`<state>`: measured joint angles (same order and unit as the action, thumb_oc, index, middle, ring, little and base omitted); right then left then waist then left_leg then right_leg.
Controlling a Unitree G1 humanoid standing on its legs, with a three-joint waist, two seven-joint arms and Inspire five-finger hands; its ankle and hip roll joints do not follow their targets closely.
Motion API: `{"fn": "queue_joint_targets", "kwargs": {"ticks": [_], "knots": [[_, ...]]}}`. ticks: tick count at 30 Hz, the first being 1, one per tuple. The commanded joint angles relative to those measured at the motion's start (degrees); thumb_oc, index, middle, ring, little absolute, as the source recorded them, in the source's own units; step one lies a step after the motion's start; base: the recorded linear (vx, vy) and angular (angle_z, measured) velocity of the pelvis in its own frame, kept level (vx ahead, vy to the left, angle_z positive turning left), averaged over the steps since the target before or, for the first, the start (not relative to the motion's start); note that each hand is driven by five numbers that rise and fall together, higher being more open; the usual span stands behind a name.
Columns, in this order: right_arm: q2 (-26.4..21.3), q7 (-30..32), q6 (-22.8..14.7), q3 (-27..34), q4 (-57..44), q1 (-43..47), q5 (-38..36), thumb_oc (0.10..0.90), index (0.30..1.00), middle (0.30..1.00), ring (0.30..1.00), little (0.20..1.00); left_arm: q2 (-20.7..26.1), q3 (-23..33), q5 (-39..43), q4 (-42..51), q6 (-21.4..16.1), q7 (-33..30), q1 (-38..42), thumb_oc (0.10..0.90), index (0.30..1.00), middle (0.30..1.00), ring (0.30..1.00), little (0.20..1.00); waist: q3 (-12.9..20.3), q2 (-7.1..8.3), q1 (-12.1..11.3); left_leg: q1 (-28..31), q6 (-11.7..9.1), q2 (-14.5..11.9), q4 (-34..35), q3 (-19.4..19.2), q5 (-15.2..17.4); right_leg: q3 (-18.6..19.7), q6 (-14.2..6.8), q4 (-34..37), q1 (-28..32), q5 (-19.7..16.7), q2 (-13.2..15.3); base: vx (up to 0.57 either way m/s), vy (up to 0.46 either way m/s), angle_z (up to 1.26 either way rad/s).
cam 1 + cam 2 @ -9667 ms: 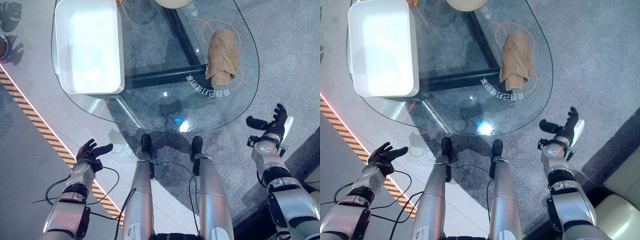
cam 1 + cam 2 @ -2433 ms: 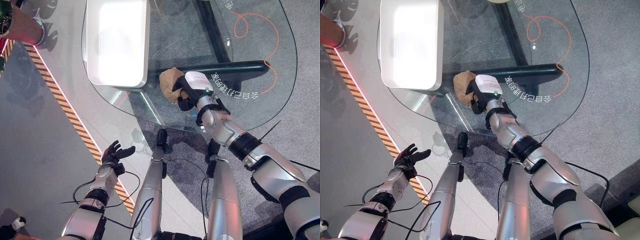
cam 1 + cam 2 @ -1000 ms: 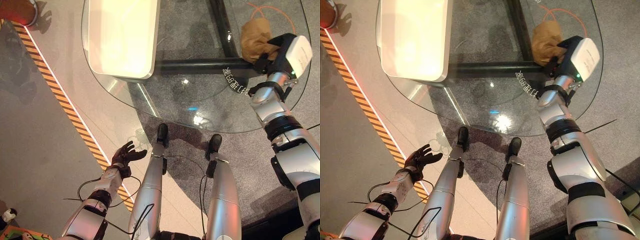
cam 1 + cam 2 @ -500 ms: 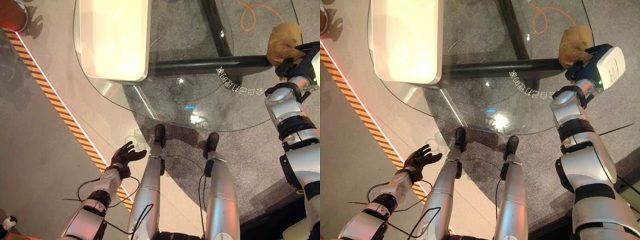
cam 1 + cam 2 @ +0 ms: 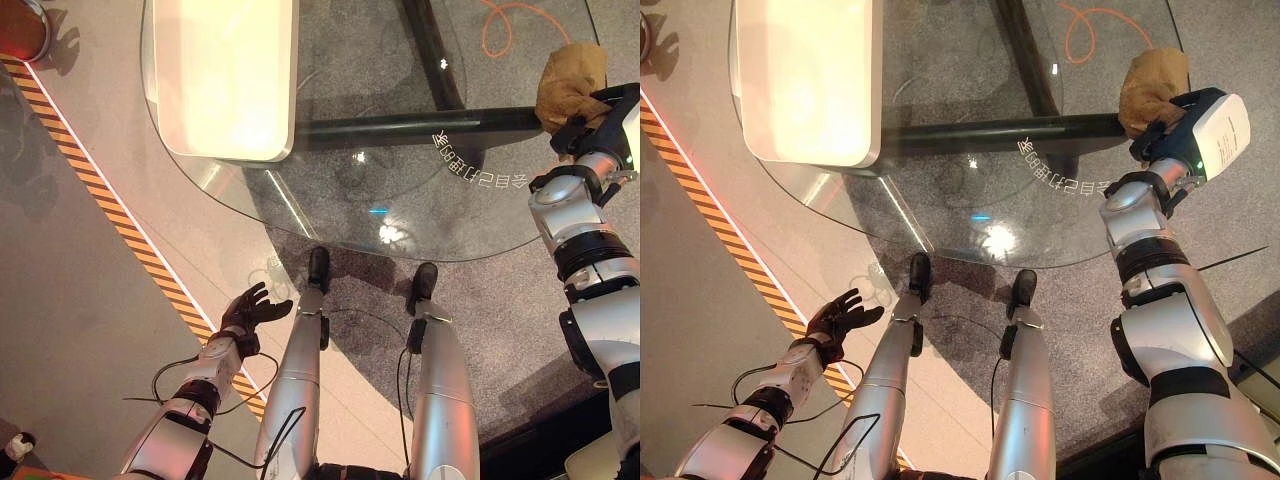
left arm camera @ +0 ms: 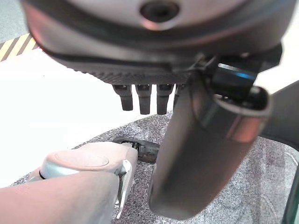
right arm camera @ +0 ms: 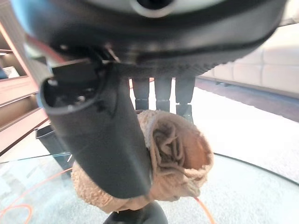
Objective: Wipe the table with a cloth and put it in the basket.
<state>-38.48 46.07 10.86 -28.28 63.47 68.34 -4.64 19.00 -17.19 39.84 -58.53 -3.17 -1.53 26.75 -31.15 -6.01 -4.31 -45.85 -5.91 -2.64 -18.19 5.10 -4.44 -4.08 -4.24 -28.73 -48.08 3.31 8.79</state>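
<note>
Two arms reach differently: the right hand stretches to the rounded glass table's far right edge, fingers and thumb clamped around a crumpled tan cloth. Low beside the striped floor tape, the left hand hangs with fingers loosely spread. Left on the glass sits a white rectangular basket.

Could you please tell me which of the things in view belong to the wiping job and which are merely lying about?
Part of the job:
- crumpled tan cloth, gripped in the right hand
- oval glass table
- white rectangular basket

Lying about:
- orange line printed on the glass beyond the cloth
- left hand, idle over the floor
</note>
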Motion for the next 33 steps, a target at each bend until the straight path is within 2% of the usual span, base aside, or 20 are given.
{"fn": "queue_joint_targets", "kwargs": {"ticks": [1, 10, 19, 24, 33], "knots": [[-6.0, -0.3, -2.6, -5.7, -6.2, 6.9, 8.6, 0.100, 0.300, 0.300, 0.300, 0.200, 2.4, 1.4, 1.9, -2.7, -0.5, 0.1, -1.5, 0.800, 0.900, 0.900, 0.900, 0.900, 1.4, 1.05, -0.9, 0.6, 5.5, 5.6, -2.8, -3.7, 3.8, -5.4, 2.8, 3.3, 0.8, -0.9, -5.6, 0.00, 0.000, 0.00], [-2.6, -6.3, -3.5, -11.5, -10.6, 8.2, 15.1, 0.100, 0.300, 0.300, 0.300, 0.200, 1.7, 1.1, 1.1, -2.1, -0.7, -0.2, -1.5, 0.800, 0.900, 0.900, 0.900, 0.900, 1.4, 0.79, -1.8, 0.9, 5.5, 6.1, -2.6, -3.6, 3.7, -5.9, 3.1, 3.3, 1.2, -0.5, -5.4, 0.00, 0.000, 0.00], [0.1, -12.7, -2.5, -17.0, -19.3, 7.7, 21.6, 0.100, 0.300, 0.300, 0.300, 0.200, 1.1, 0.9, 0.3, -1.5, -1.2, -0.6, -1.8, 0.800, 0.900, 0.900, 0.900, 0.900, 1.4, 0.71, -2.3, 1.1, 5.4, 6.4, -2.2, -3.8, 3.3, -6.5, 3.3, 3.3, 1.4, -0.2, -5.4, 0.00, 0.000, 0.00], [1.6, -15.8, -3.6, -18.2, -24.2, 6.4, 23.5, 0.100, 0.300, 0.300, 0.300, 0.200, 0.7, 1.3, -0.2, -1.4, -1.7, -0.8, -2.3, 0.800, 0.900, 0.900, 0.900, 0.900, 1.4, 0.83, -2.4, 1.1, 5.3, 6.5, -2.1, -3.8, 3.2, -6.8, 3.3, 3.3, 1.4, -0.1, -5.4, 0.00, 0.000, 0.00], [5.2, -25.1, -5.4, -20.0, -33.7, 1.7, 29.0, 0.100, 0.300, 0.300, 0.300, 0.200, -0.3, 2.2, -1.3, -1.6, -2.4, -1.2, -2.3, 0.800, 0.900, 0.900, 0.900, 0.900, 1.4, 1.26, -2.1, 1.1, 5.3, 6.4, -1.6, -4.3, 2.8, -6.9, 3.2, 3.5, 1.2, -0.1, -5.5, 0.00, 0.000, 0.00]]}}
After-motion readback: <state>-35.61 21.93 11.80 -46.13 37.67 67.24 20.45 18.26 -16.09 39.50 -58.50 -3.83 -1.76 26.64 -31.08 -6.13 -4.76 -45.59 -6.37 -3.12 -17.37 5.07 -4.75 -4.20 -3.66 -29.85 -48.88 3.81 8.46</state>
